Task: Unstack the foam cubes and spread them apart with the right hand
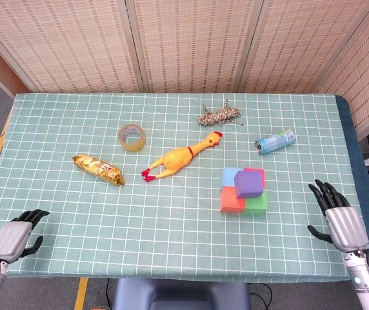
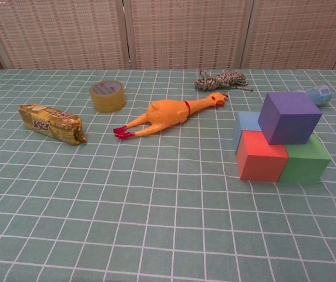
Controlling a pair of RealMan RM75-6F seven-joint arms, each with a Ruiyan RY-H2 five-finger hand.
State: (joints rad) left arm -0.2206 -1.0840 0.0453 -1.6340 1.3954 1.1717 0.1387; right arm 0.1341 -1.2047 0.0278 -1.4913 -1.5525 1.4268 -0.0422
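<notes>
**Foam cubes still stacked; both hands held above the near table edge**

From my remote station, reading left to right. My left hand (image 1: 15,236) hovers over the near left corner of the table (image 1: 171,245), fingers (image 1: 35,216) loosely apart and holding nothing; only the head view shows it. Farther in lies a gold-wrapped snack pack (image 1: 98,169), lengthwise on the green checked cloth. Beyond it, a roll of tape (image 1: 131,137) stands well apart from the pack. A yellow rubber chicken (image 1: 179,159) lies on its side near the table's middle, its red feet pointing toward the pack and its head toward the far right. Behind the chicken's head rests a small bundle of twine (image 1: 220,116).

The foam cubes sit right of centre. A blue cube (image 2: 247,124), a red cube (image 2: 261,155) and a green cube (image 2: 304,160) touch one another on the cloth, and a purple cube (image 2: 289,117) rests on top of them, slightly turned; in the head view a pink face shows behind it. A small can (image 1: 275,141) lies on its side beyond the cubes. My right hand (image 1: 340,216) hovers over the near right edge, well apart from the cubes, fingers (image 1: 323,194) spread and empty.
</notes>
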